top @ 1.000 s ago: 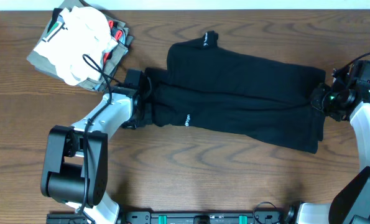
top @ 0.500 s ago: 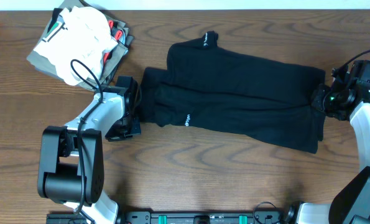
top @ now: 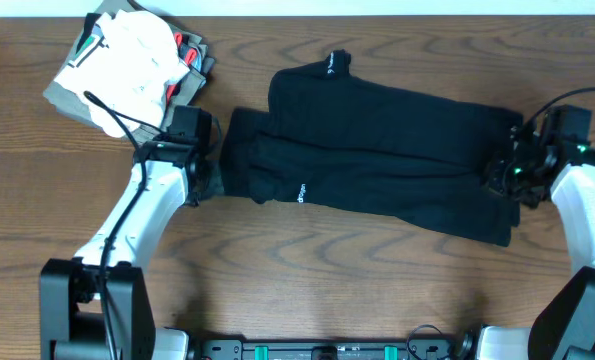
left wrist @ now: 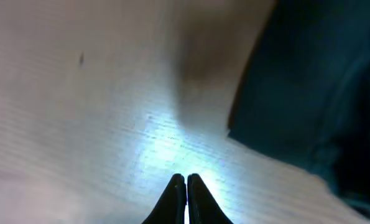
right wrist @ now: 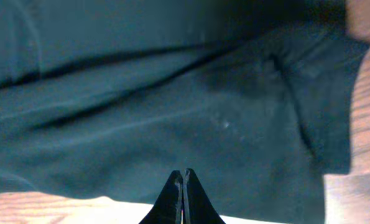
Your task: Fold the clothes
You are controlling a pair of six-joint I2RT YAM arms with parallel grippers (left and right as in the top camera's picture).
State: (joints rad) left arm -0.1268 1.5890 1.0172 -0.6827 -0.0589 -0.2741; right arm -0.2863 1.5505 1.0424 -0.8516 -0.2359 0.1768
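The black garment (top: 377, 150) is lying stretched across the middle of the table (top: 327, 280), already doubled lengthwise into a long band, its small white logo (top: 300, 193) showing near its left end.

The left gripper (left wrist: 186, 179) is pulling clear. A second ago it was sitting on the garment's left end, and now it is hanging just off that edge over bare wood, jaws clenched on nothing. That end is lying flat where it was left, so it looks as though the left arm is finishing its part of this fold.

The right gripper (right wrist: 183, 172) is creeping inward. It was waiting at the garment's right edge and is now hovering over the cloth near that end. Its jaws are pressed tight together too, and I am seeing no fabric caught between them.

Neither arm is holding the garment at this moment. I am guessing the lengthwise fold is done and the crosswise one is coming — the right arm seems to be lining up for a pinch at its end.

The stack of folded clothes (top: 127, 75), off beyond the garment's left end, is sitting untouched.
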